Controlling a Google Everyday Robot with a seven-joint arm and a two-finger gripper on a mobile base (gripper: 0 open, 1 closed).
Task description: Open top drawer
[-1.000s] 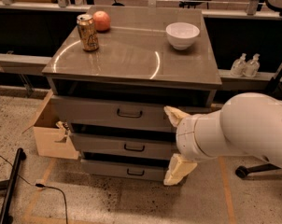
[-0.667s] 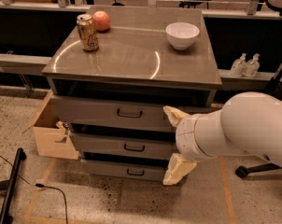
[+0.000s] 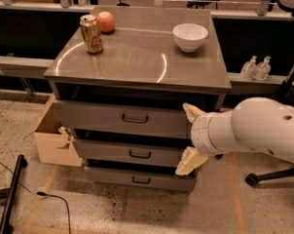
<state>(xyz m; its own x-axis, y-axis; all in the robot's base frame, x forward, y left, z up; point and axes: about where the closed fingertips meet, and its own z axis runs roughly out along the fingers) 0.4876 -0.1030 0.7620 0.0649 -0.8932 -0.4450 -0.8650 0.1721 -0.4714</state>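
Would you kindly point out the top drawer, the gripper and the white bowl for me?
top drawer (image 3: 108, 118): camera view, on its front panel, left of the handle.
gripper (image 3: 186, 138): camera view, midway between its open fingertips, at that drawer's right end.
white bowl (image 3: 191, 44): camera view, on its outer wall.

The gripper (image 3: 183, 139) hangs at right centre of the frame, its 2 cream fingers (image 3: 193, 113) spread wide in front of the right end of the drawers. The top drawer (image 3: 98, 117) shows a black handle (image 3: 135, 118). In the upper frame, a can (image 3: 91, 33), a round fruit (image 3: 106, 21) and a white bowl (image 3: 190, 36) stand on the cabinet top (image 3: 137, 62).
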